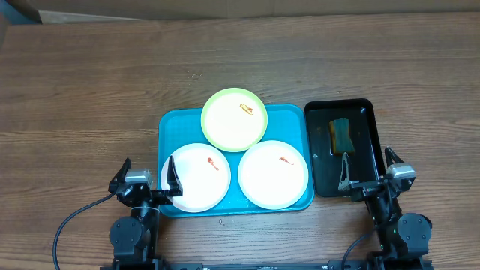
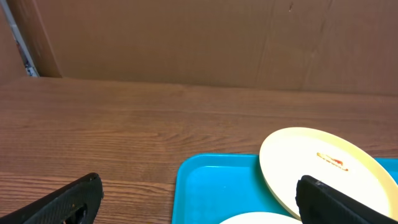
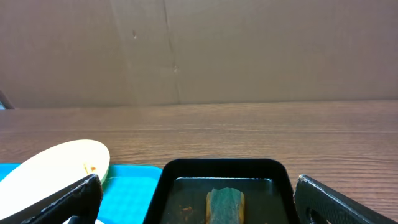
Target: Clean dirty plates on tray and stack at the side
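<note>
Tray (image 1: 177,127) is sitting near-centre on the worktop (image 1: 90,82), with all 3 plates lying on it in a triangle, none stacked.

- The yellow-green plate (image 1: 234,119) is sitting at the far side, overhanging the far rim. In the left wrist view it is looking tilted up off the tray floor. An orange smear (image 1: 246,108) is showing about halfway to its far-right edge.
- The left white plate (image 1: 196,180) is filling the near-left corner and riding over the left rim. A red smear (image 1: 212,163) is showing right of its centre.
- The right white plate (image 1: 274,178) is lying in the near-right corner, with another red smear (image 1: 285,161) showing just far of centre.
- The 2 white plates are sitting just beside each other; cannot tell if they are touching. The yellow-green plate's near edge is meeting both; cannot tell whether it is overlapping or only touching.

Black tray (image 1: 363,146) is sitting just right of the tray, rims close. A sponge (image 1: 341,133) is lying in its far half, and the floor is looking glossy.

Left jaws are standing wide and gripping nothing. 1 finger (image 1: 172,174) is hanging over the left white plate's left edge, the other over bare worktop left of the tray.

Right jaws are standing wide too, gripping nothing. 1 finger (image 1: 391,157) is hanging just outside the black tray's right rim, the other over its near end.
</note>
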Motion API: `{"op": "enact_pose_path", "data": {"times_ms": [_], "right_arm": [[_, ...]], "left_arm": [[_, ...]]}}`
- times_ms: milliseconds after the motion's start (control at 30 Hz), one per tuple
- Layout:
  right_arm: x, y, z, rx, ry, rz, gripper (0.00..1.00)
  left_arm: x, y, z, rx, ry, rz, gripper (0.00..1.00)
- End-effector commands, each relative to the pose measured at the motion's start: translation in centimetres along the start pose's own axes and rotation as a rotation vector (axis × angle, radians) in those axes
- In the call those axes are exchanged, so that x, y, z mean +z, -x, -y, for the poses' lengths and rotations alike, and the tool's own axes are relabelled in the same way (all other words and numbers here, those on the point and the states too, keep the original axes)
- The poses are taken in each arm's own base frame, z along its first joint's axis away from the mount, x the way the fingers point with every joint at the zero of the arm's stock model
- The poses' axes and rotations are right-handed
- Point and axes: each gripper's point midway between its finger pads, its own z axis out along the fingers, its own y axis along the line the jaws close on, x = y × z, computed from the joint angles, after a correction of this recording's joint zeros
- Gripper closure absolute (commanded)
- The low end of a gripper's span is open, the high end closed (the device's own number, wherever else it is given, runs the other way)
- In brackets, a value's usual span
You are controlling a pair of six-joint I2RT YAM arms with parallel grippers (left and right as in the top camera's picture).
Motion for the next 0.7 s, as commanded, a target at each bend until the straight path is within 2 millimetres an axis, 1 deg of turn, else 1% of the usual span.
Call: {"op": "enact_pose_path", "data": {"times_ms": [0,667], "right_arm": [[0.01,-0.16,0.06,-0.007,-0.001,0.005,0.00],[0.01,-0.16,0.06,-0.007,-0.001,0.005,0.00]], "left_arm": [[-0.01,0.00,0.25,0.020,-0.013,0.007,0.00],[-0.01,0.00,0.05,0.031,-0.002,0.008,0.00]]}}
